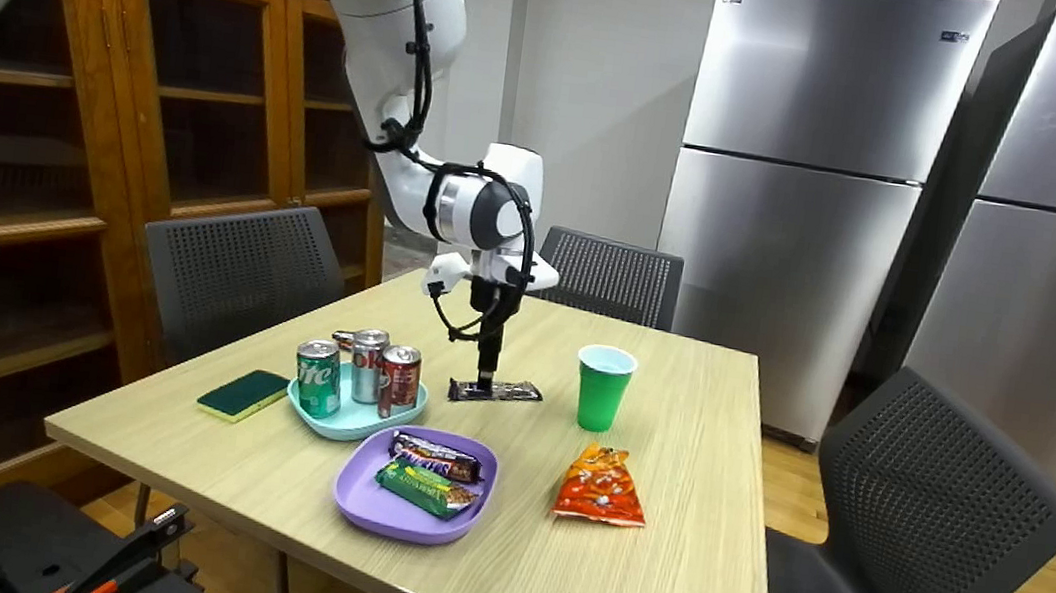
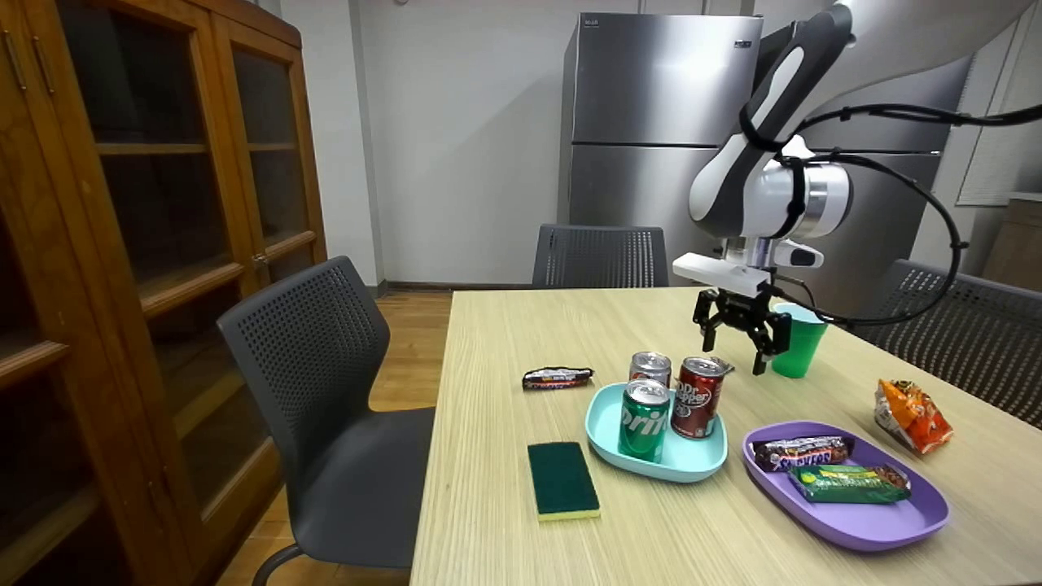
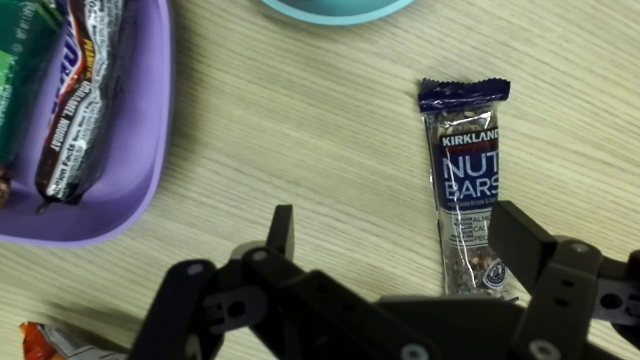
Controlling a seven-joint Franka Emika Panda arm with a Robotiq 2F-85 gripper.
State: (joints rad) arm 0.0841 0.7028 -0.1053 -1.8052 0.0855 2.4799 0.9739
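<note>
My gripper (image 3: 393, 212) is open, with nothing between its fingers gripped. It points down over a dark-wrapped nut bar (image 3: 465, 170) lying flat on the table. In the wrist view the right finger overlaps the bar's right edge and the left finger is over bare wood; the bar's near end is partly hidden. In an exterior view the gripper (image 1: 485, 380) appears in front of the bar (image 1: 516, 392); I cannot tell if it touches. In an exterior view the gripper (image 2: 735, 352) shows both fingers apart, and the bar (image 2: 723, 365) is mostly hidden behind the cans.
A teal plate (image 2: 684, 472) holds several cans, among them a green can (image 1: 318, 380). A purple plate (image 3: 145, 150) holds two bars. A green cup (image 1: 603, 386), an orange snack bag (image 1: 602, 487), a sponge (image 2: 563, 480) and another bar (image 2: 558, 378) stand around.
</note>
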